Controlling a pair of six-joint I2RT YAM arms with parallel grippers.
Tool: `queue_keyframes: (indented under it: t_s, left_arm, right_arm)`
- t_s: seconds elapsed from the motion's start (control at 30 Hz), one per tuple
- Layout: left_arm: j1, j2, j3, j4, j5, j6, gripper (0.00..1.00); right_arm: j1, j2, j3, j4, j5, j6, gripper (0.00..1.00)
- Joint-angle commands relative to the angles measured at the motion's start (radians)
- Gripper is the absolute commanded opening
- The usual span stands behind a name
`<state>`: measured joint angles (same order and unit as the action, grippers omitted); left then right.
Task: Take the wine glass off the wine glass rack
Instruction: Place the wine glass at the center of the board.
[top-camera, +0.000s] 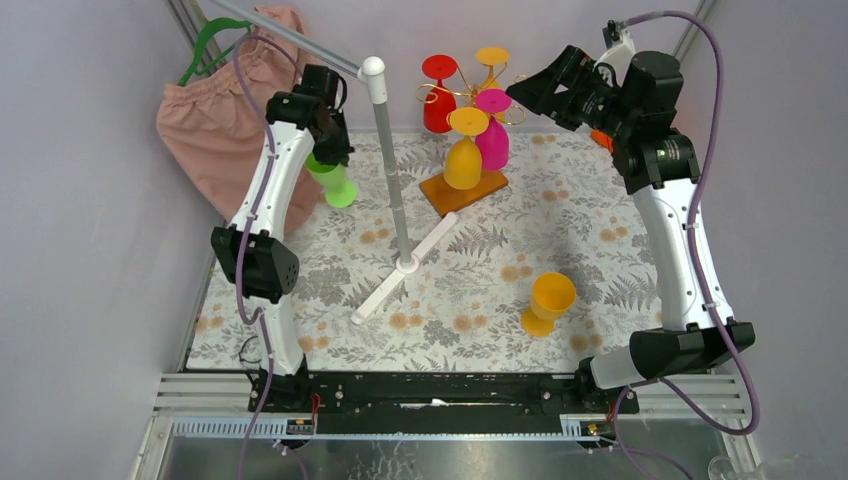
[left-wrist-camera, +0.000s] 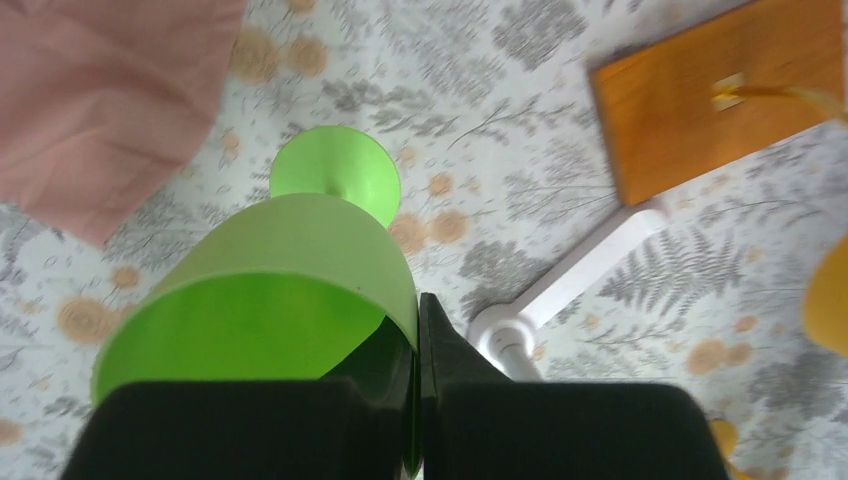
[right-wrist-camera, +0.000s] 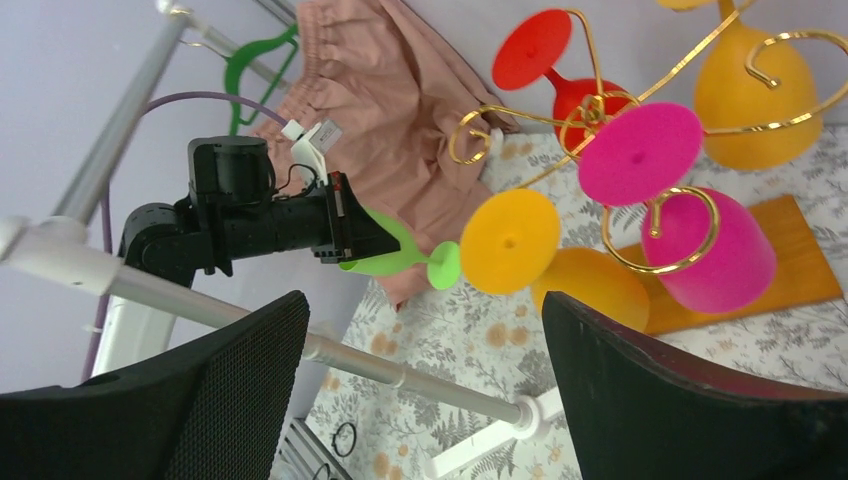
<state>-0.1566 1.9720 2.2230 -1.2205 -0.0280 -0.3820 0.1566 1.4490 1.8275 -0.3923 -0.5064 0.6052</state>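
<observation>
left end effector (left-wrist-camera: 416, 345): green glass (left-wrist-camera: 300, 240), probably rim-held | right end effector (right-wrist-camera: 425, 315): spread

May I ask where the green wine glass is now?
The green glass is rear left in the top view, rim pinched by the left gripper, between pink garment and grey pole.

The worktop (top-camera: 600, 210) is white with grey ferns and orange blooms, the wine glass rack (top-camera: 445, 192) gold wire on orange-brown wood bearing a red glass (top-camera: 438, 100), a magenta glass (top-camera: 492, 140) and yellow glasses (top-camera: 463, 160), with a lime-green glass (top-camera: 335, 180) centre left and a dusty-pink cloth (top-camera: 210, 130) upper left.
</observation>
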Motion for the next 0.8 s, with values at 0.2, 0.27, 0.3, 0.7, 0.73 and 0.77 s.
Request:
queue_keyframes:
  t_s: [0.2, 0.27, 0.3, 0.7, 0.73, 0.77]
  left_arm:
    - [0.006, -0.035, -0.242, 0.037, -0.1, 0.045, 0.0]
    - [0.01, -0.041, -0.3, 0.086, -0.093, 0.031, 0.0]
    - [0.013, -0.038, -0.317, 0.103, -0.091, 0.023, 0.0]
    - [0.028, 0.016, -0.351, 0.306, -0.063, -0.059, 0.0]
    - [0.032, 0.022, -0.352, 0.308, -0.055, -0.057, 0.0]
    - [0.033, 0.03, -0.35, 0.31, -0.051, -0.054, 0.0]
  right_arm:
    - [-0.024, -0.045, -0.108, 0.111, -0.021, -0.048, 0.99]
    - [-0.029, -0.052, -0.129, 0.126, -0.018, -0.054, 1.0]
    - [-0.03, -0.054, -0.136, 0.131, -0.018, -0.058, 1.0]
    - [-0.052, -0.064, -0.255, 0.213, -0.029, -0.053, 1.0]
    - [-0.052, -0.059, -0.261, 0.219, -0.03, -0.051, 1.0]
    - [-0.052, -0.055, -0.268, 0.227, -0.034, -0.047, 1.0]
